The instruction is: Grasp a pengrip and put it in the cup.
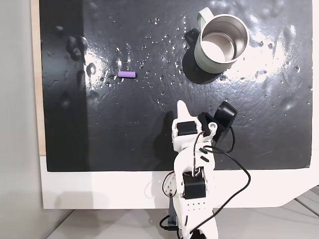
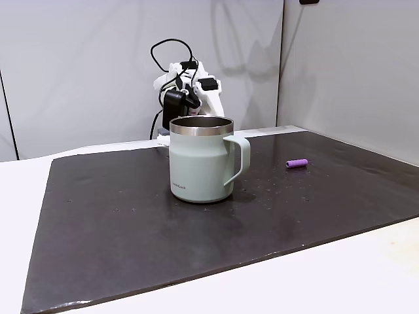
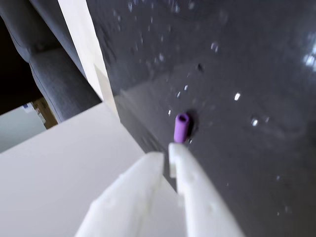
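Above the bench (image 1: 124, 139), the claw (image 3: 167, 151) is hovering nearly closed, gripping nothing; one pengrip (image 3: 181, 127), one cup (image 1: 219, 45).

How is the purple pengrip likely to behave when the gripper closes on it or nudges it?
The pengrip is a short tube lying on its side, so a nudge would probably roll it. It looks tiny beside the cup, so likely very light. Droplets on the mat may make it slippery.

White arm (image 1: 192, 164) folded low; end effector (image 3: 166, 150) fingers pressed together, empty.
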You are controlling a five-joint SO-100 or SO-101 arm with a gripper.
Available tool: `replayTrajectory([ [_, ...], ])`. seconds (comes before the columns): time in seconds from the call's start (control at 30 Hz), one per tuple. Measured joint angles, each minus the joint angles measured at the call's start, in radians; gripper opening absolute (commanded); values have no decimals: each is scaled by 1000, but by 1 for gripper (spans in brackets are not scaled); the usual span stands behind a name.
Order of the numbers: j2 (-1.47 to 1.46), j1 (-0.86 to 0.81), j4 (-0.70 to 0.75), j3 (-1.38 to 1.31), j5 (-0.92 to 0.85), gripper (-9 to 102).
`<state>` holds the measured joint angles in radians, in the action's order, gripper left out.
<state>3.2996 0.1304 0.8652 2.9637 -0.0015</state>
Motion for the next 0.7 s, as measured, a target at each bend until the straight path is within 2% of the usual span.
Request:
replayTrajectory([
  [0.3, -411, 80, 209, -492, 14, 0],
  [0.7, -1180, 278, 522, -1282, 342, 0],
])
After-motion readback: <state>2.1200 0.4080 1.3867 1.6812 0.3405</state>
